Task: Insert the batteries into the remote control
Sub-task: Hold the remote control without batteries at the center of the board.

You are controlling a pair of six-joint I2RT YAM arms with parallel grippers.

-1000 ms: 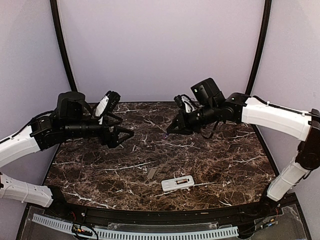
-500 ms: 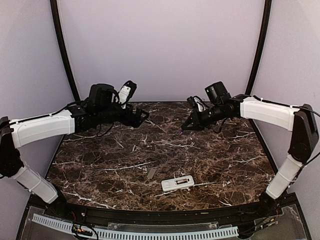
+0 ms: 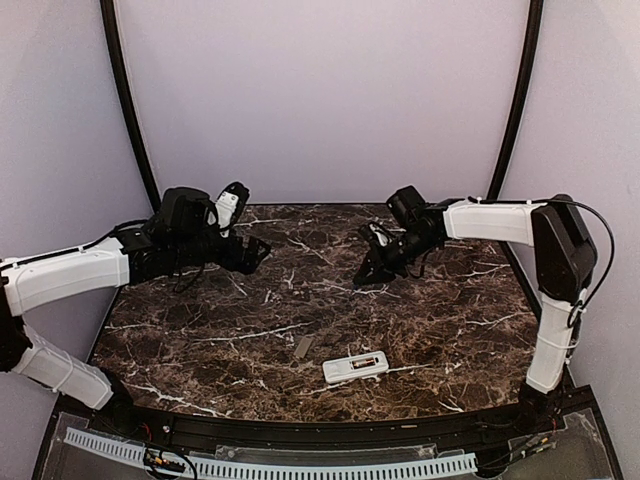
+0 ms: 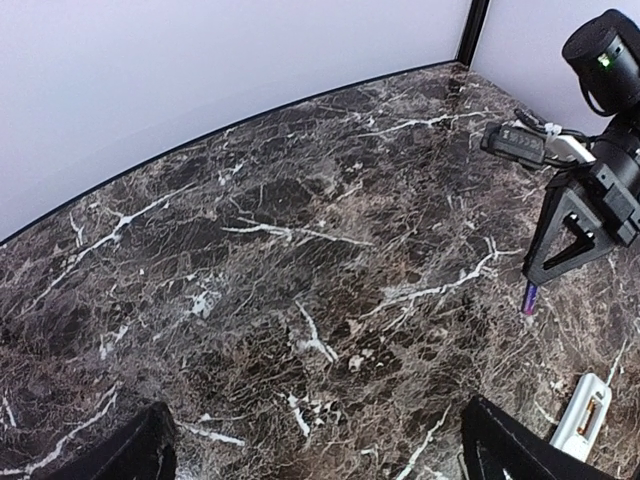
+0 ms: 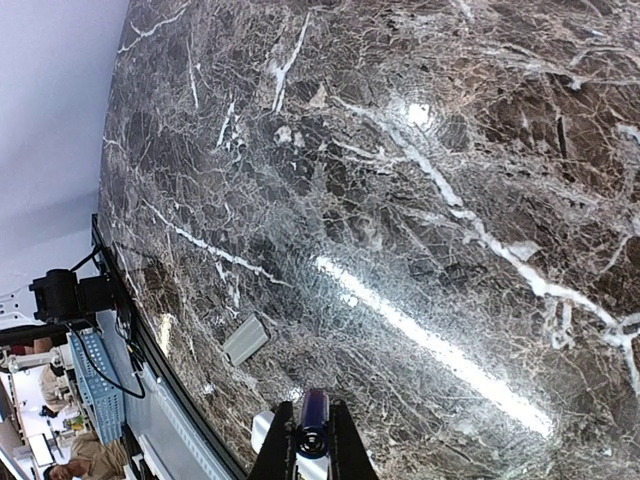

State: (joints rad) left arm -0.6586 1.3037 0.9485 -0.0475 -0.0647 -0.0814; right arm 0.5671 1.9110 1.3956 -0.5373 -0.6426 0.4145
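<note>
1. Right gripper (image 5: 313, 440): clenched on one battery (image 5: 314, 410). I grip the dark bluish-purple cylinder at one end, so most of its length projects past my fingertips. This hold leaves the free end clear to enter a slot first. The gripper hangs above the surface (image 3: 200, 330), near its middle, and the battery does not touch the marble.

2. Left gripper (image 3: 255, 250): released, with the jaws spread wide and nothing between them. It hovers over the far left part of the surface, well apart from every object. In my judgement this placement keeps the near centre free for the right arm and leaves the left gripper ready to steady the handset.

3. Remote control (image 3: 356, 367): it lies flat near the near edge, slightly right of centre, with the recessed back side up. This orientation exposes the battery slot to an approach from above. One cell already sits in the slot.

4. Grey cover (image 3: 303, 347): it lies on the surface just beside the remote control, on its left, off the slot.

5. Step in hand, as I judge it: carry the battery toward the near edge and align it lengthwise with the slot. Risk: a tilted end could catch the slot rim.
</note>
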